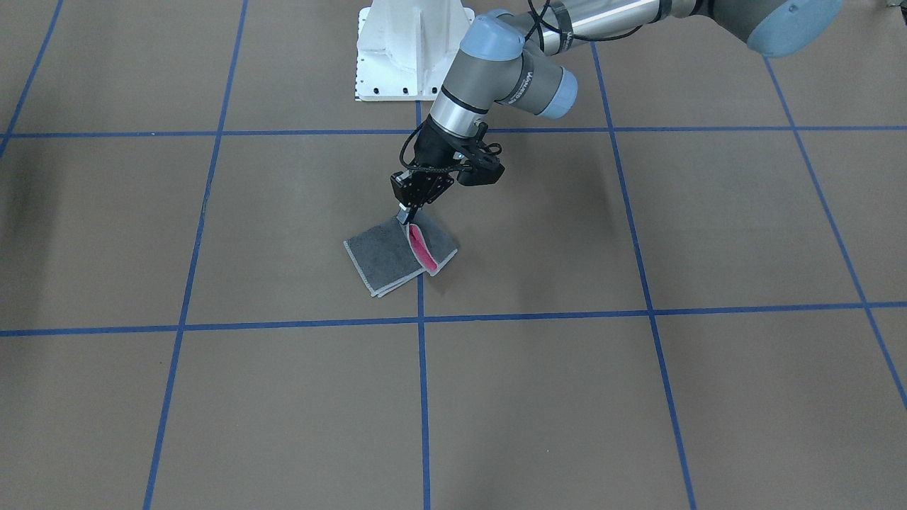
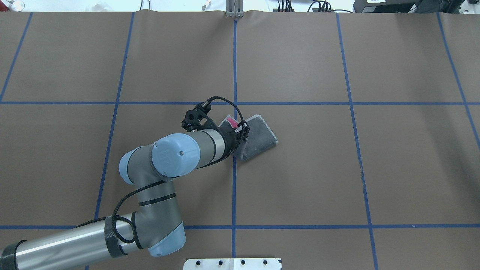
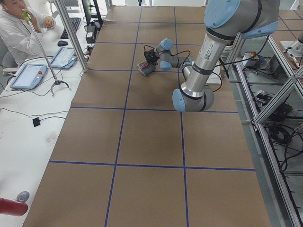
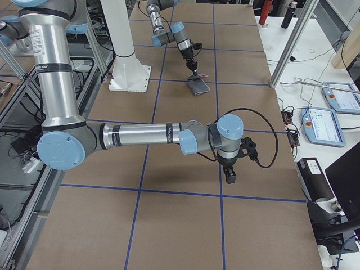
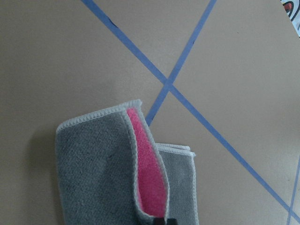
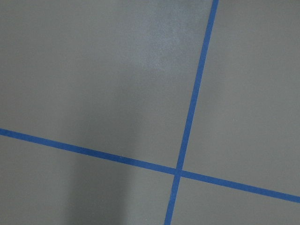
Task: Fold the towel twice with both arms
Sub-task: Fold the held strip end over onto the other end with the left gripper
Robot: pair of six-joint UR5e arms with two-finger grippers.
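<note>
Exterior front-facing view: the towel (image 1: 382, 258) is found lying on the brown surface (image 1: 638, 397) out in front of the white pedestal base (image 1: 414, 49). It lies across the blue tape line (image 1: 423, 382) that runs straight out from that base. It is seen doubled over, dark grey outward, with stacked stitched edges on the side farthest from the base.

The left hand (image 1: 406, 217) is clenched on the towel's edge nearest the base. One layer is lifted there, so that a strip of the pink face (image 1: 420, 249) is exposed. In the left wrist-mounted view the fingertips (image 5: 159, 220) are seen closed at the foot of that pink strip.

The right hand (image 4: 230, 175) is shown only in the exterior right view, well apart from the base and from the towel, hanging over bare surface. Whether it is released or clenched cannot be told.

The cloth is judged to be light, soft and limp, with no stiffness of its own. It is not fragile, and the terry nap should grip rather than slip. It can be expected to sag and curl wherever it is unsupported, as the lifted layer suggests, and the layers may slide over one another.

Hold is best taken at the pale stitched edging (image 5: 93, 116), close to a corner, with every layer that is meant to move pinched together. A second hold at the neighbouring corner of the same edge would probably be needed for a square fold.
</note>
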